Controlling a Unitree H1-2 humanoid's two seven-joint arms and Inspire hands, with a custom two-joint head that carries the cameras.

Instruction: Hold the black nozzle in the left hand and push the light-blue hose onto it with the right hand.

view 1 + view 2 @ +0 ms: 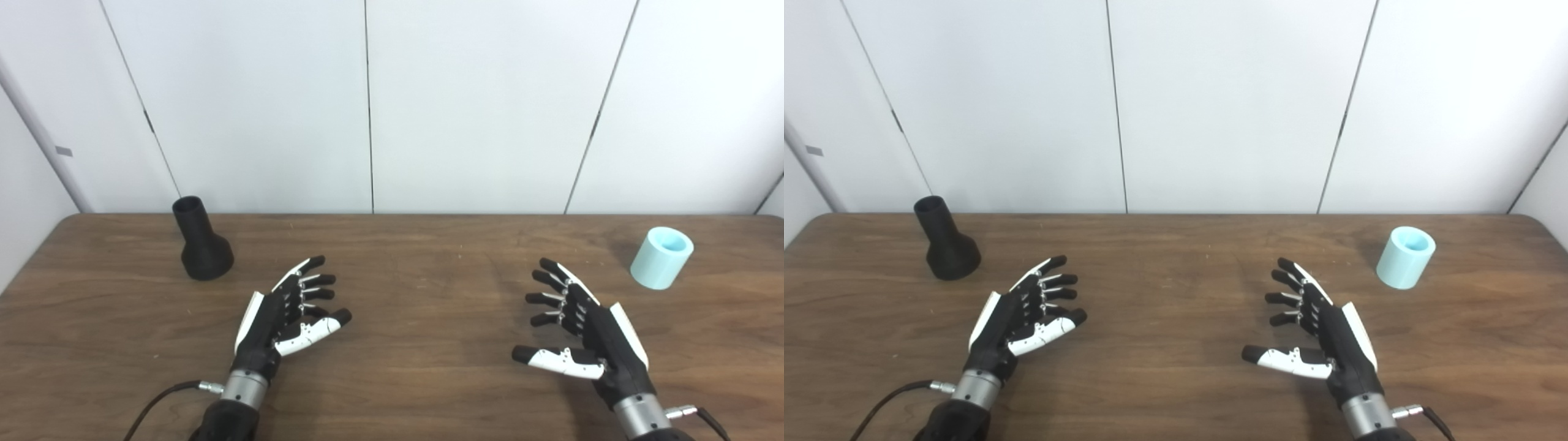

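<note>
**Nozzle and hose untouched, both hands empty**

Nozzle (201, 242): black, matte, funnel-shaped. Stands upright on its wide flared base at the far left of the wooden worktop (404, 269), narrow open neck pointing up. Surface looks faintly ribbed, like a printed part, though too small to confirm.

Hose (661, 257): light blue, a short, thick-walled tube section, standing on end at the far right of the worktop, open bore facing up and tilted slightly toward the camera. Well apart from the nozzle, with both hands between them.

Left hand (288, 312): palm turned inward, fingers spread and slightly curled, holding nothing. Sits near the nozzle but clear of it, on the near right side. Right hand (579, 331): mirror pose, fingers apart, thumb stretched toward centre, empty; the hose lies beyond and to its right.

Handling judgement: both parts look rigid, light and hollow, so neither should strain a grasp, but either could tip or skid on the smooth wood if nudged before the fingers close. Best hold on the nozzle is probably around the flared base or lower taper, leaving the narrow neck free to receive the hose. Hose is best wrapped around its outer wall at mid-height, keeping one open end unobstructed. Fit appears close, so the axes need aligning before pushing.
</note>
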